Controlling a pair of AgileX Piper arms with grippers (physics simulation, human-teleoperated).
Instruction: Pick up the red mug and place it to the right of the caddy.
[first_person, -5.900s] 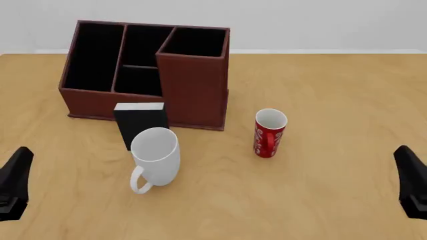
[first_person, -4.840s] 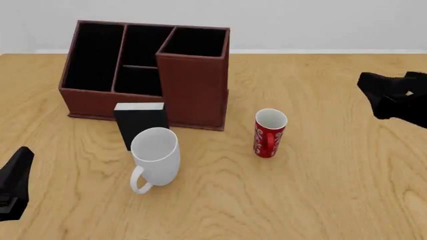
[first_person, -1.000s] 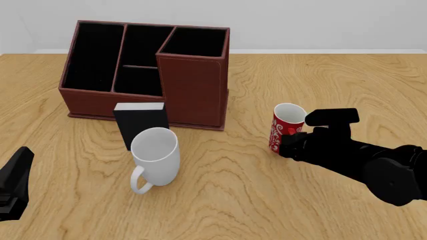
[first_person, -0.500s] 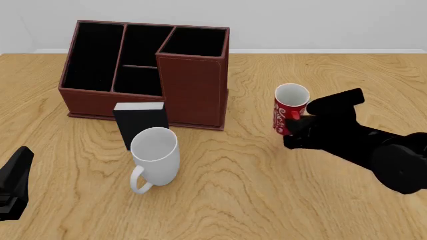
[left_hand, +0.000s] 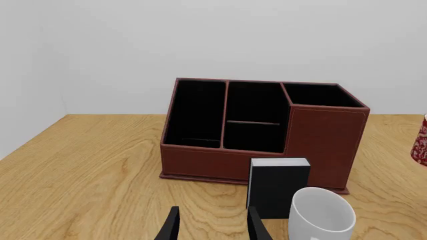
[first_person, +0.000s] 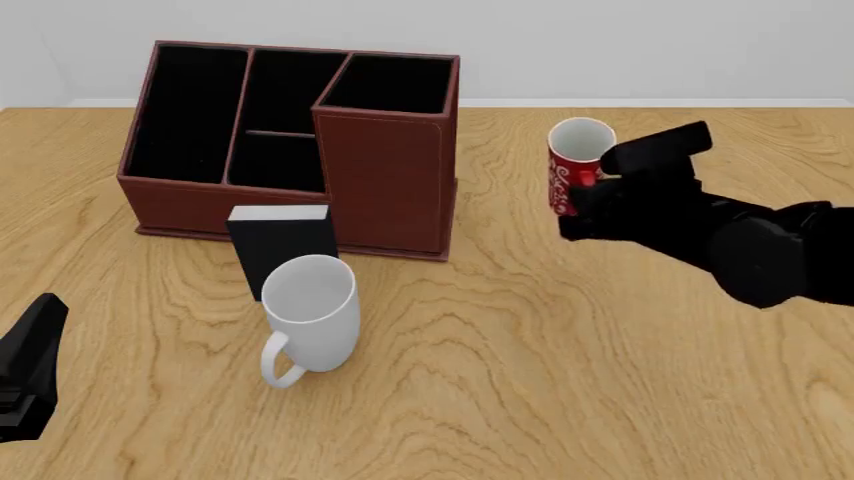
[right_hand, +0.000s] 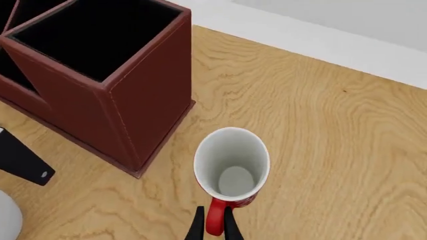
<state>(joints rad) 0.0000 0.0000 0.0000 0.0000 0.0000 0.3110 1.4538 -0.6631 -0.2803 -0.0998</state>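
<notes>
2 arms in play, but only the right gripper (right_hand: 213, 227) is doing anything: its fingers are pinching the handle of the red mug (first_person: 579, 165), and you can see that clearly in the right wrist view. Compared with half a second back, the mug is sitting higher and further back in the front view, so it's being carried up off the bench (first_person: 534, 380) and hanging upright in the air, off to the right of the caddy (first_person: 296, 145) and a bit apart from its tall section. That's not the drop zone yet, so I'm guessing moving it closer to the caddy, lowering and letting go is all that's left. The left gripper (left_hand: 212, 231) is parked low with its fingers spread and nothing between them, near the white mug (first_person: 310, 315) and small black box (first_person: 282, 245).
</notes>
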